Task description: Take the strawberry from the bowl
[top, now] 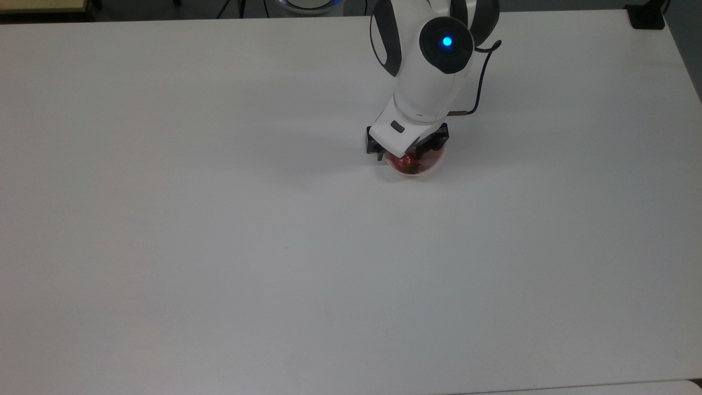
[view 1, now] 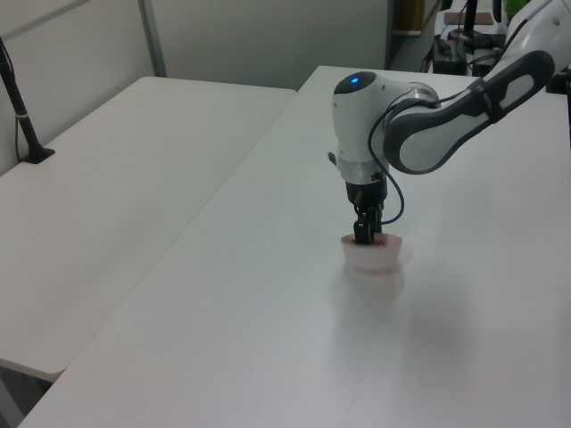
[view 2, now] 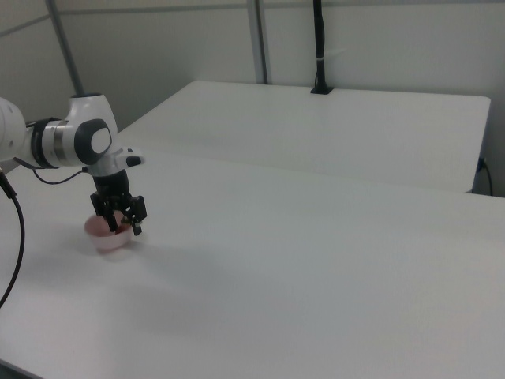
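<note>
the strawberry (top: 407,162) is lying inside the bowl (top: 433,166), red flesh and a bit of green cap peeking out from under the arm in the top view. the gripper (top: 408,154) is hanging straight down over it, one tip reaching in below the rim and the other outside it. in the right view the gripper (view 2: 121,224) is showing its fingers (view 2: 136,224) spread apart, one toward each side of the berry, so the claw is standing open and gripping nothing.

by my reading, the reach is done and the grasp itself is still to come. the next move is calling for the fingers to close on the berry's body, not the leafy cap, and then a straight lift clear of the rim. the berry looks glossy and tapered, so it may be squirting sideways if pinched off-centre.

the bowl (view 1: 373,255) is sitting on the white table (top: 219,247), pale pink, holding the berry and nothing else that i can make out; in the left view the gripper (view 1: 367,235) is dipping into it.
</note>
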{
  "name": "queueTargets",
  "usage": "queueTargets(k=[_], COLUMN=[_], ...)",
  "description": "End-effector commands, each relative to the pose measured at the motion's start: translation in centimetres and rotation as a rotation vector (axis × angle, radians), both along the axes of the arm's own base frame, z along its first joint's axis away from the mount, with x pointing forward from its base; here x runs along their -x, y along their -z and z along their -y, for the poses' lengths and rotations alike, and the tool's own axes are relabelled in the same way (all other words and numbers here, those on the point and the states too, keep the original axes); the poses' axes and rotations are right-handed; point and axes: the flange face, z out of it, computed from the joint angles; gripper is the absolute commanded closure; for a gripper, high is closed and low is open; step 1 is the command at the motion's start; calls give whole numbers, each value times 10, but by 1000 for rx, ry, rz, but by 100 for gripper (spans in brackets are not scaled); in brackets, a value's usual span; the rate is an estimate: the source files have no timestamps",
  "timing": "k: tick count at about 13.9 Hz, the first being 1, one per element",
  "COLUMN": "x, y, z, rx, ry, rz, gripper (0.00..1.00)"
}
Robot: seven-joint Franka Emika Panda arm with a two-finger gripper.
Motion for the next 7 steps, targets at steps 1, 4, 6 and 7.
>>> queueTargets(k=[1,4,6,7], x=[2,2,4,5], y=[-26,-31,-32,-34], z=[-3,-5,-6,-8], rx=[-20,-14,-12,-12], ry=[6,1,-2,-7], rz=[37,35,24,24], gripper=[21,21,21,21])
